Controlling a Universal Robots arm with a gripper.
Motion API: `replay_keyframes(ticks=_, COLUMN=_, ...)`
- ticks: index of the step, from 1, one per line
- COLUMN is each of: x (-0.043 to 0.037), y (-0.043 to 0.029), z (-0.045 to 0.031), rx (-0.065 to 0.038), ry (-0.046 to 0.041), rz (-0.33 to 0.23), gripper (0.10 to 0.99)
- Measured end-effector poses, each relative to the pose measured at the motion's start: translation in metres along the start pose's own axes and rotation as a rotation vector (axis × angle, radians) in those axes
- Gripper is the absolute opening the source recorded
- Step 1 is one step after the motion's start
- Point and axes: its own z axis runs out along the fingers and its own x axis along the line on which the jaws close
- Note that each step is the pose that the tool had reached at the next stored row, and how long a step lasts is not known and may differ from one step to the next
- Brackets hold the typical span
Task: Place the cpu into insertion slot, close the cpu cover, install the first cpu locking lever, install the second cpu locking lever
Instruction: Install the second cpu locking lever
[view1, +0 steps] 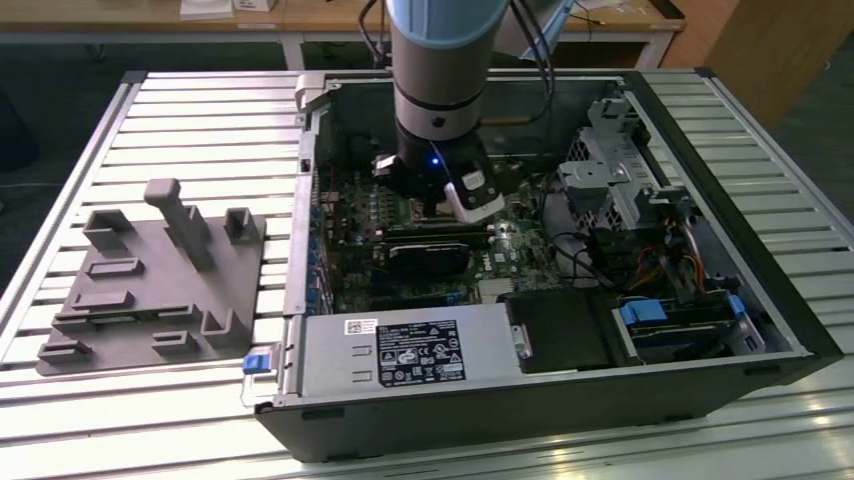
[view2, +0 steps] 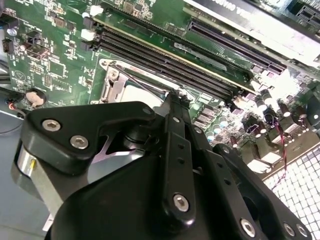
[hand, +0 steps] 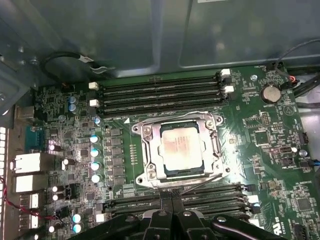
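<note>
Arm: one, reaching down into the open PC case (view1: 747, 300), which lies on a slatted table (view1: 200, 110).
Gripper (hand: 172, 200): one, low over the motherboard (hand: 270, 150); in both wrist views its two black fingers (view2: 176, 145) meet at the tips with nothing between them, so the jaws are closed and empty, the tips just beside the socket's edge.
Cpu (hand: 179, 150): one, silver-topped, lying flat inside the slot (hand: 150, 172).
Cover (hand: 179, 128): one, a silvery frame lying down flat around the chip, its cut-out showing the chip's top.
Levers: two thin wire rods; one (hand: 205, 183) runs slanted along the gripper's side of the socket, the other (hand: 170, 116) along the opposite side; whether they are latched I cannot tell.
Memory slots (hand: 160, 92): two banks of long black slots, one on each side of the socket; the nearer bank (hand: 215, 197) lies right by the fingertips.
Other things: one round coin cell (hand: 270, 93); one black card (view1: 427, 252) below the gripper in the exterior view; one power supply (view1: 400, 352) at the case's near side; one grey fixture (view1: 147, 290) on the table, at the exterior view's left.
In the way: in the second wrist view, the gripper's body hides much of the socket.
</note>
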Motion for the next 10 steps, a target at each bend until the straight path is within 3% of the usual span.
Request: replay_keyframes(ticks=10, x=0.0093, y=-0.0033, z=0.0087, rx=-0.004, ry=0.0006, rz=0.0, gripper=0.106)
